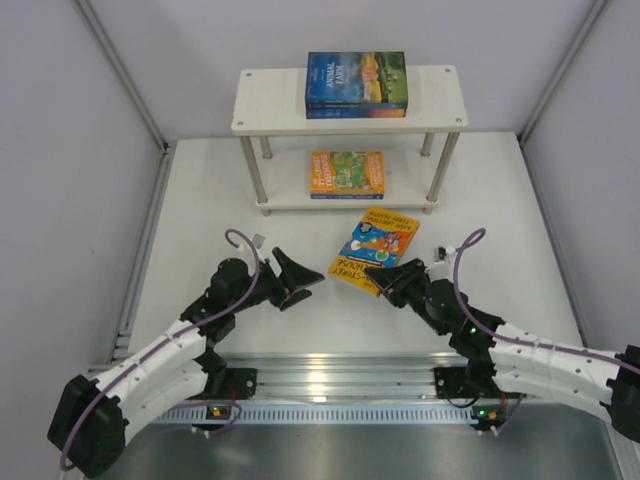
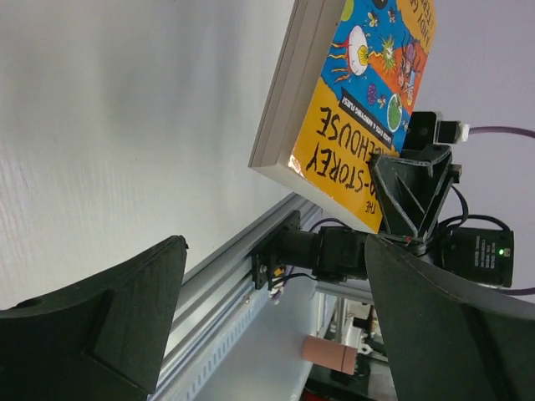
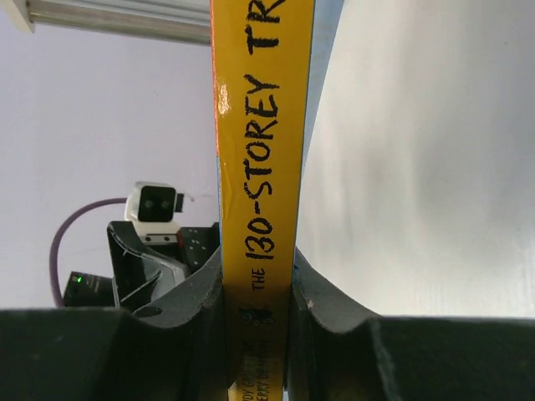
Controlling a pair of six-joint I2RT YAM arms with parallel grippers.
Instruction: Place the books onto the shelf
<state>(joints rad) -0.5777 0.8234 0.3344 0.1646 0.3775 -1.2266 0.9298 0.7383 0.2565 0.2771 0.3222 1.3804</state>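
Table (image 1: 200,225) first: white, broad, walled on three sides. At its far edge stands the shelf (image 1: 270,105), two cream boards on silver legs. On the top board sits a small stack of blue books (image 1: 356,84), lying flat, a sunset cover uppermost. On the lower board lies an orange-and-green book (image 1: 347,172), flat as well. Down on the table side, in front of the shelf's right legs and apart from them, is the orange-yellow book (image 1: 377,248), cover up and angled. I cannot tell if its far end rests on the surface. The right gripper (image 1: 386,278) has it. The right wrist view shows the fingers (image 3: 196,288) pressed either side of the spine at the book's near edge. The left gripper (image 1: 303,280) hangs just left of that book, jaws spread wide, nothing between them, pointing across at the cover (image 2: 359,100).
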